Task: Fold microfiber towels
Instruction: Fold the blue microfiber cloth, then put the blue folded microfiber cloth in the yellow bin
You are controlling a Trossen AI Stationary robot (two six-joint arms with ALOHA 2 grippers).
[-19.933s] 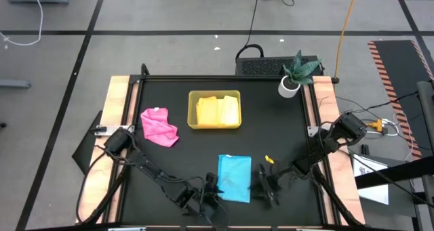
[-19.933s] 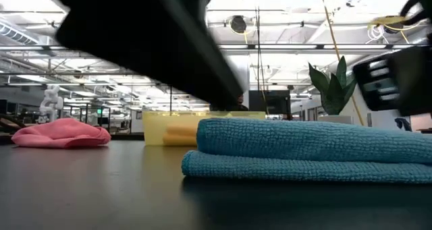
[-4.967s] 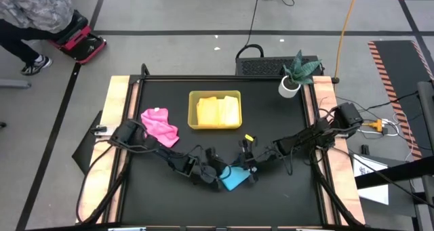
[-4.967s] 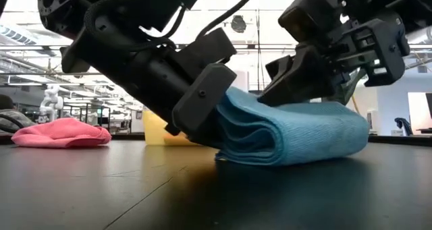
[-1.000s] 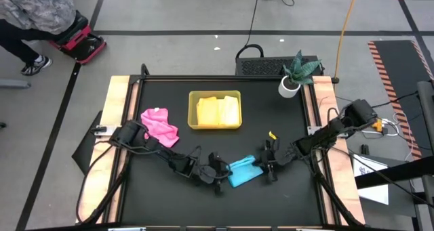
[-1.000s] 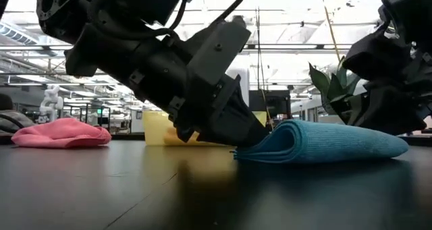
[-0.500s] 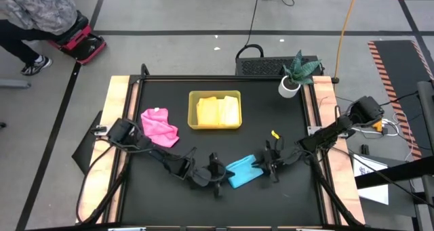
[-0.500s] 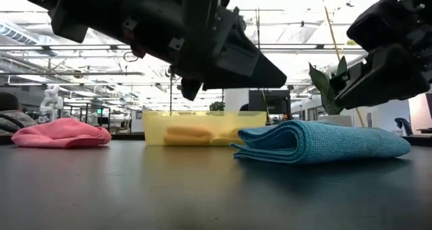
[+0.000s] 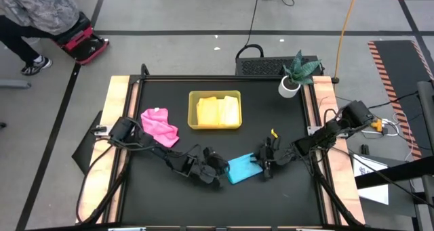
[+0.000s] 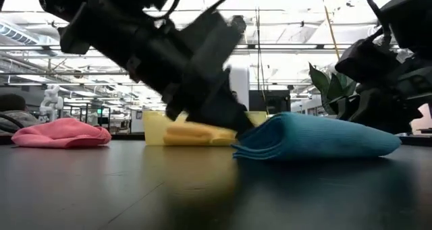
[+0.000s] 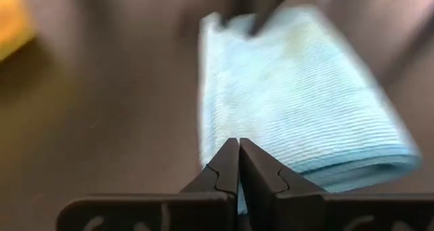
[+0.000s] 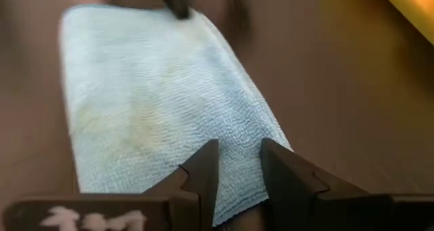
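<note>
While the folded sky-blue microfiber towel (image 9: 242, 169) lies flat, the pinched-shut left gripper (image 9: 218, 168) should press its edge, seemingly touching; the right gripper (image 9: 264, 164), fingers parted, holds nothing.

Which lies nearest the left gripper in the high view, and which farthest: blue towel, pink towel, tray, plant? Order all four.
From the left gripper:
1. Blue towel, right beside it.
2. Tray, toward the back.
3. Pink towel, back left; close to the tray's rank.
4. Plant, back right corner.

Both arms reach low toward the middle of the surface, tips facing each other. The left gripper (image 9: 218, 169) has its fingers (image 11: 227, 169) pressed together. The right gripper (image 9: 263, 162) shows a narrow gap between its fingers (image 12: 203, 170).
</note>
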